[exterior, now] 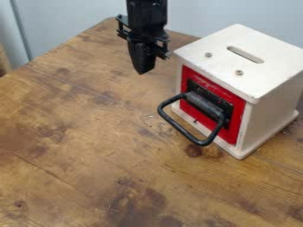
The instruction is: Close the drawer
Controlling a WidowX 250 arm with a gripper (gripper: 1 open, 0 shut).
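From my station I see the black robot hand [144, 67] hanging above the brown wooden worktop [89, 133], toward its far side, with its fingers pointing down. I have it closed, and nothing shows in its grip. It sits to the left of the cream wooden box casing [254, 55], apart from it, with a slot cut in the casing's top and round fittings on the front side of that slot.

The red-fronted drawer [239, 110] is in the front of the casing, facing the lower left of my view. Its large black rectangular loop handle [183, 132] juts out and angles down over the worktop, well apart from the hand. A pale wall [213, 12] stands behind.
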